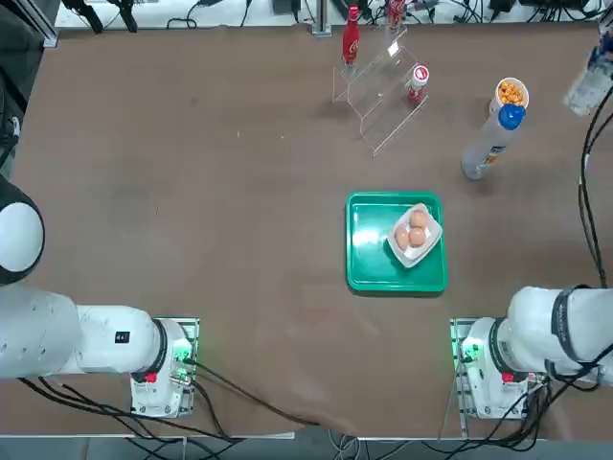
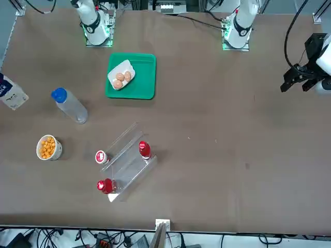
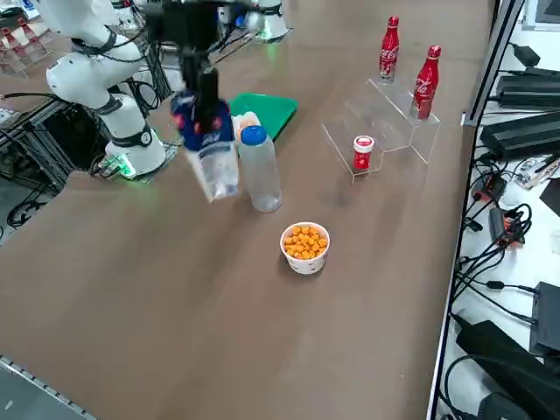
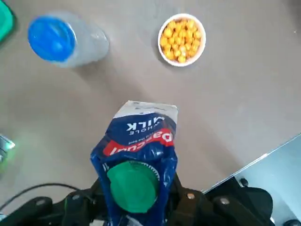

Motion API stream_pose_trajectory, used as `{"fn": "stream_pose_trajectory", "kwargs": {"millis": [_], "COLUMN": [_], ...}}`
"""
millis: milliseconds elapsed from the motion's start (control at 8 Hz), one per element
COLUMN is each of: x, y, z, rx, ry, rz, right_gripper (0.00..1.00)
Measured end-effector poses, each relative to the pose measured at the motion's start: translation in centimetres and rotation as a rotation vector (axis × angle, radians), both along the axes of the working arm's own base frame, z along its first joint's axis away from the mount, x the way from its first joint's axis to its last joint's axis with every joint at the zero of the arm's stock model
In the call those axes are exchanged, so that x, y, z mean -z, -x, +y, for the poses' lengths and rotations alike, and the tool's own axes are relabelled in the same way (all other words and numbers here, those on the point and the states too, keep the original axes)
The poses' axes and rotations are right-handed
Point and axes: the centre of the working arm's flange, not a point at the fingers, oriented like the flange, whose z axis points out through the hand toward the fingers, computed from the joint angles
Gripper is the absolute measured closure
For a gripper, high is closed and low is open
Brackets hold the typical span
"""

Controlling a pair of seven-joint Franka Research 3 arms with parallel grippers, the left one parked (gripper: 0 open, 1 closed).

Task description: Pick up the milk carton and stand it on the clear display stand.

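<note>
- We see right pincer [image 4: 136,200] clamped on milk carton [image 4: 137,150] at its gable top, lifted off bench [image 3: 175,297].
- Carton hangs tilted beside blue-cap bottle [image 3: 260,171].
- Clear display stand [image 3: 385,122] well apart, w/ red bottles on it.

The brown desk [image 1: 192,192] carries a green tray [image 1: 369,259] at centre, a clear stand [image 1: 383,96] at upper centre with a small red can [image 1: 418,81] on it, and a blue-capped bottle [image 1: 490,144] and snack cup [image 1: 511,93] at upper right.
</note>
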Motion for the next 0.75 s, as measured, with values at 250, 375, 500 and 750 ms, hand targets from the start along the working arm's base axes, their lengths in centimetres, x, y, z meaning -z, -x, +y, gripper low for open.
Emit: {"fn": "stream_pose_trajectory", "kwargs": {"millis": [250,375,500,750], "x": [-0.9,-0.9,-1.1,-1.6], "y": [-2.4,-3.2,-3.7,-4.4], "z": [4.2,5.8,7.0,9.9], "rx": [0.074,0.117,0.166,0.258], "ry": [-0.009,-0.04,-0.076,-0.115], "rz": [-0.008,-0.015,-0.027,-0.059], "right_gripper": [0.56,0.56,0.56,0.56]}}
